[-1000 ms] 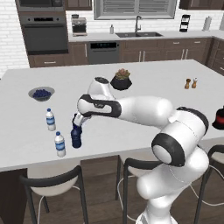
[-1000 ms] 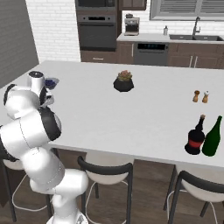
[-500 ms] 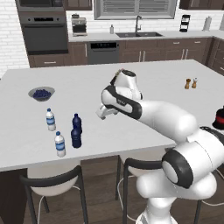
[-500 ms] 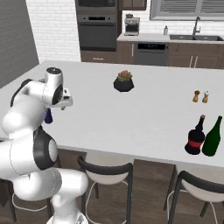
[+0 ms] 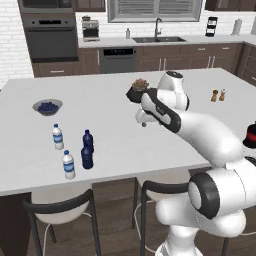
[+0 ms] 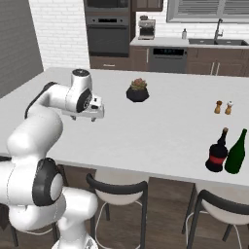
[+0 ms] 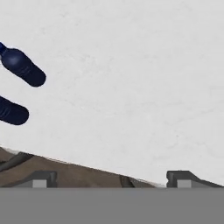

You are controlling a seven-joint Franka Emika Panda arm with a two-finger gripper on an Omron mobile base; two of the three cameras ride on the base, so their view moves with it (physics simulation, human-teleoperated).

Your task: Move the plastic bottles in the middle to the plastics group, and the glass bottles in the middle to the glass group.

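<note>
Near the island's left front edge stand two clear water bottles (image 5: 58,136) (image 5: 68,165) and two dark navy bottles (image 5: 88,140) (image 5: 87,156), close together. The hand view catches both navy bottles (image 7: 24,68) (image 7: 11,110) at its left. My gripper (image 5: 143,121) (image 6: 93,116) (image 7: 111,179) hovers open and empty over the bare middle of the counter, well to the right of those bottles. The squat black bottle with a red label (image 6: 217,151) (image 5: 251,136) stands at the right front, beside a green glass bottle (image 6: 237,151).
A bowl of blueberries (image 5: 47,106) sits at the far left. A dark potted plant (image 5: 138,90) (image 6: 138,91) stands mid-counter behind the hand. Salt and pepper shakers (image 5: 218,95) (image 6: 223,107) are at the back right. Stools line the front edge.
My arm has swung right, away from the bottle group at the left to the middle of the counter. The navy bottle it was beside stays standing with the others.
</note>
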